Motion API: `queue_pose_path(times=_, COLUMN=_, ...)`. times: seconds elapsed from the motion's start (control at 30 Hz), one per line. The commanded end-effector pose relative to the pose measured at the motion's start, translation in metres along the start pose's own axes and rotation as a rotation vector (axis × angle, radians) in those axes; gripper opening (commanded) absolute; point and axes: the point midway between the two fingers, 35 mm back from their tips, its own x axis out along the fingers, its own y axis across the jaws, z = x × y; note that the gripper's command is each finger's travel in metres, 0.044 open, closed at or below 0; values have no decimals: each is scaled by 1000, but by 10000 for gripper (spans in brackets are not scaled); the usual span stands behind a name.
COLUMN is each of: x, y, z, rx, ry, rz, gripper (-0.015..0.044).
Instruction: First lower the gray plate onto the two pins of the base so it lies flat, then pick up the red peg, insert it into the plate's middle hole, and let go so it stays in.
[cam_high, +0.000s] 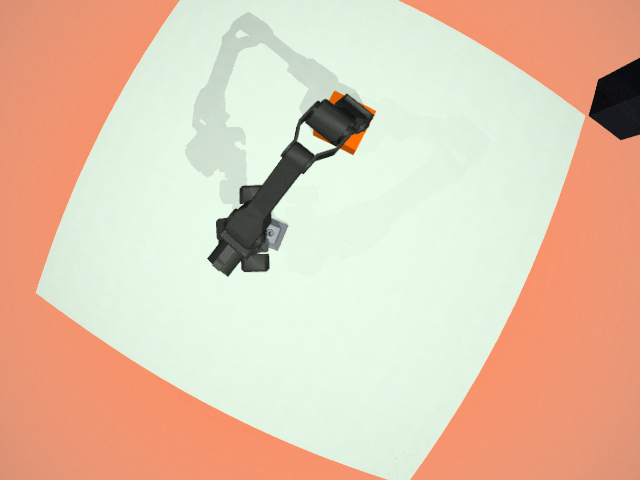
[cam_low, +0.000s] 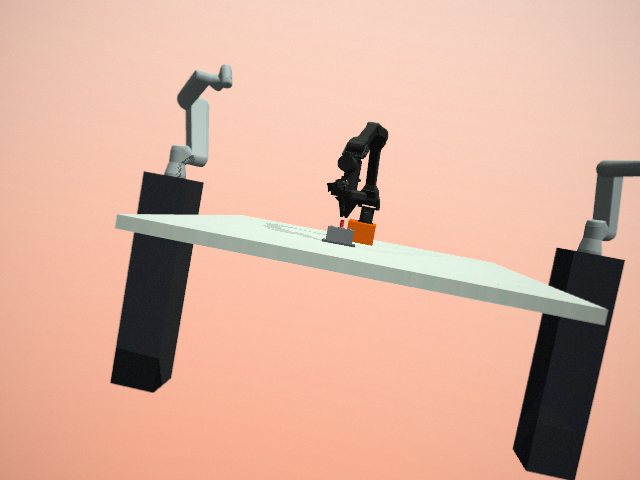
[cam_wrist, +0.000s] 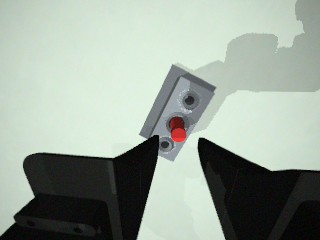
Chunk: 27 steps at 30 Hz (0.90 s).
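The gray plate (cam_wrist: 187, 84) (cam_high: 277, 230) lies on the gray base (cam_wrist: 161, 104) (cam_low: 339, 236), and looks flat. The pins show in its two outer holes in the wrist view. The red peg (cam_wrist: 178, 133) (cam_low: 341, 223) stands in the plate's middle hole, with its upper part sticking out above. How deep it sits is hidden. My gripper (cam_wrist: 178, 141) (cam_low: 344, 215) is partly open and empty. Its fingertips are apart on either side of the peg in the wrist view, and above its top in the exterior view. The arm hides the peg in the top view.
An orange block (cam_high: 336, 96) (cam_low: 361, 232) under my arm's foot stands well apart from the base. Two gray arms (cam_low: 197, 129) (cam_low: 607, 201) stand on dark pillars (cam_low: 155, 289) (cam_low: 573, 361) at the table's sides.
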Motion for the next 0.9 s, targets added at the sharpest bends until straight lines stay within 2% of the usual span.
queue_pose_path(times=0.0, x=0, y=0, z=0, rx=0, ry=0, rz=0, gripper=150)
queue_pose_path(times=0.87, x=-16, y=-5, z=1, rx=-2, ry=3, rz=2, gripper=150)
